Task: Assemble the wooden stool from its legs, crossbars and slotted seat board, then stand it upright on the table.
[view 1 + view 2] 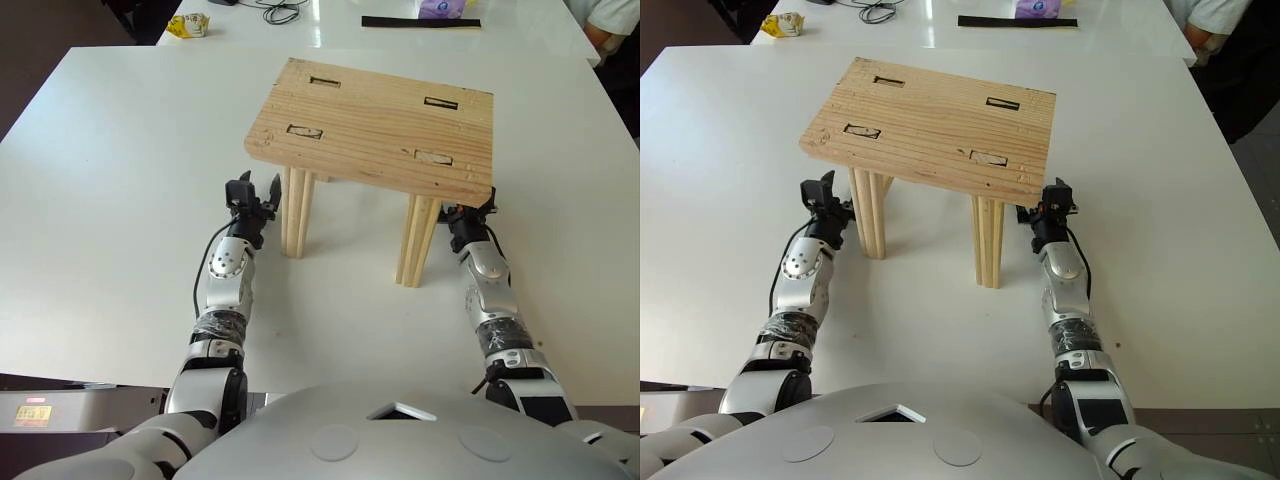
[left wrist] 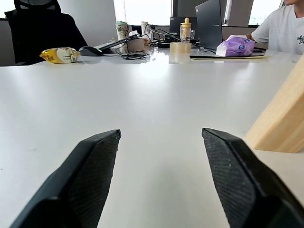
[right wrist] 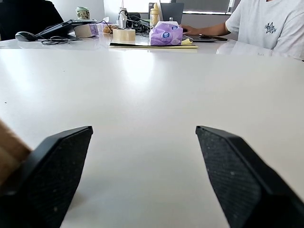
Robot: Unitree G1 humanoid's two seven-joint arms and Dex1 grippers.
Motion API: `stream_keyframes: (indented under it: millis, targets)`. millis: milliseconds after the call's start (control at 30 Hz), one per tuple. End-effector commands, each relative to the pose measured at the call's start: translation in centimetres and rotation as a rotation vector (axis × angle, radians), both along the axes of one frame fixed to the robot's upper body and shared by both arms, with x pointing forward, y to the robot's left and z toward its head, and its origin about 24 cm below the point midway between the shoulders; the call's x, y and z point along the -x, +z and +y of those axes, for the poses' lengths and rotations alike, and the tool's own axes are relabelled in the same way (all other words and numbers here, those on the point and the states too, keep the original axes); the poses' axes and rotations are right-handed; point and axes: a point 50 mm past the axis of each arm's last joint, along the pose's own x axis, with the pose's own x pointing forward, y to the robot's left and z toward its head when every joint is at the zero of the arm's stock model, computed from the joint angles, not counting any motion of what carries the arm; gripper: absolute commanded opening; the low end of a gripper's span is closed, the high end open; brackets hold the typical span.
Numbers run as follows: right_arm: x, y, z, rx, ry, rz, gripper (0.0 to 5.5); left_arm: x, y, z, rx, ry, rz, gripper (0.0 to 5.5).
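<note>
The wooden stool stands upright on the white table, its slotted seat board on top and its pale legs under it. My left gripper rests low on the table just left of the near-left leg, open and holding nothing. My right gripper sits beside the near-right leg, under the seat's corner, also open and empty. In the left wrist view a stool leg shows beside the black fingers. The right wrist view has its fingers spread over bare table.
At the far table edge lie a yellow wrapper, cables, a black strip and a purple tissue pack. A seated person is at the back right. Bare table lies on both sides of the stool.
</note>
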Motion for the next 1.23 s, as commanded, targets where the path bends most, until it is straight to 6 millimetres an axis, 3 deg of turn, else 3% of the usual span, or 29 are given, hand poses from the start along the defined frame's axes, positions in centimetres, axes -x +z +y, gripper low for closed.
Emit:
stream_keyframes:
  millis: [33, 467, 1233]
  targets:
    - [0.0, -0.7, 0.5, 0.018, 0.028, 0.018, 4.02, -0.7, 0.5, 1.1, -0.012, 0.106, -0.040, 3.18]
    - [-1.4, -0.8, -0.1, -0.002, -0.024, 0.024, 4.02, -2.3, 1.0, 0.5, -0.026, 0.130, -0.081, 3.18]
    - [-0.7, -2.2, 0.8, -0.055, -0.093, 0.040, 4.02, -2.7, 2.1, 0.2, -0.019, 0.092, -0.153, 3.18]
